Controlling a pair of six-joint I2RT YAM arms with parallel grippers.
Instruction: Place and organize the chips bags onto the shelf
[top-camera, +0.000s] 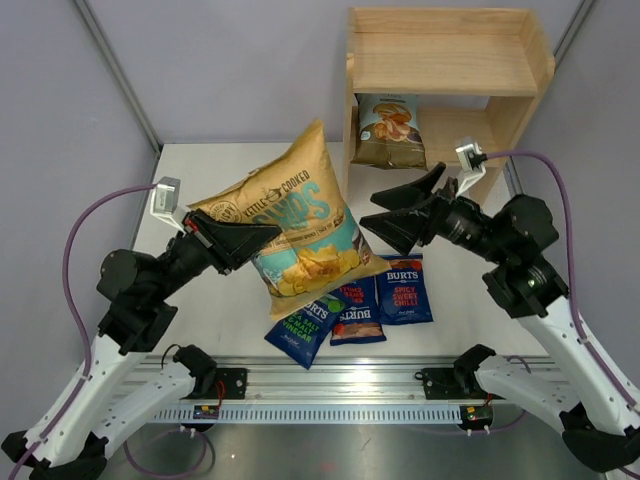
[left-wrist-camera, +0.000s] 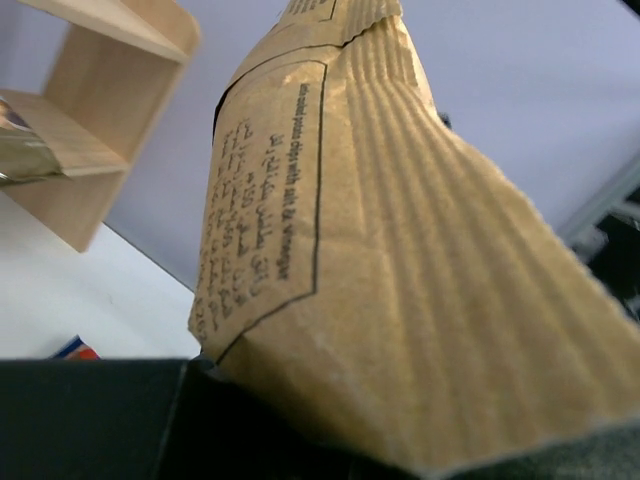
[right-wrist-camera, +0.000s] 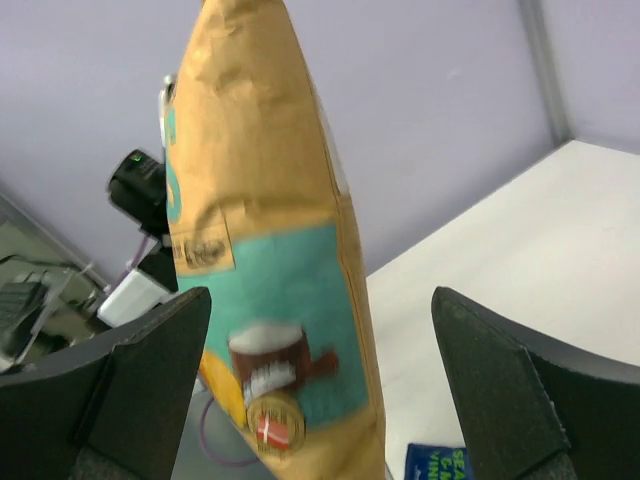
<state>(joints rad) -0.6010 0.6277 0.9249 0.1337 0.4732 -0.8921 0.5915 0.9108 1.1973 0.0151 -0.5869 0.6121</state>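
Left fingers are clamped on the big chips bag, mid-air; right fingers gape wide, empty. Next I reckon I swing it to the shelf, far-right corner.

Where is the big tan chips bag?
Top view, centre: the tan bag hangs in the left claw, over three blue bags, left of the open right claw.

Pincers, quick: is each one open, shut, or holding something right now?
Left pincer: closed, holding the tan-and-teal chips bag by its crimped edge.
Right pincer: open wide, holding nothing.
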